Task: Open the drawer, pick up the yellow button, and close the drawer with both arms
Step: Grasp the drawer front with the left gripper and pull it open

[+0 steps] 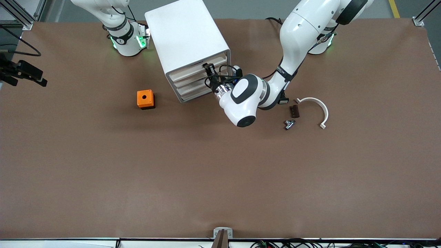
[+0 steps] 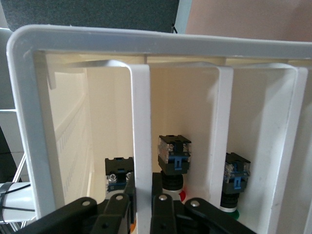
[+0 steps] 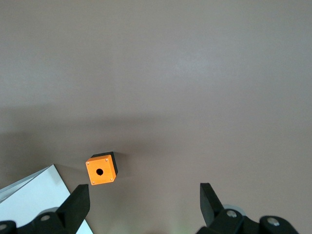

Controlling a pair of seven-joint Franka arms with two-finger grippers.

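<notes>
Drawer [image 2: 141, 146] front pinched by left gripper [image 2: 142, 207] at white cabinet [image 1: 186, 38], right gripper [image 3: 144, 204] spread, moving high over table.

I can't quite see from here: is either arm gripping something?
Yes. The left hand is shut on the front lip of the cabinet's top drawer. The right hand is open, holding nothing.

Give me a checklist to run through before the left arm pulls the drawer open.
1. Left gripper at the cabinet front: ok.
2. Its fingers shut on a drawer's white front rail: ok.
3. Which drawer it holds: the top one.
4. Push-button parts inside the drawer: ok; orange cap, cannot tell.
5. Right gripper open, moving high over the table: ok.
6. Table before the drawers free: ok.
</notes>
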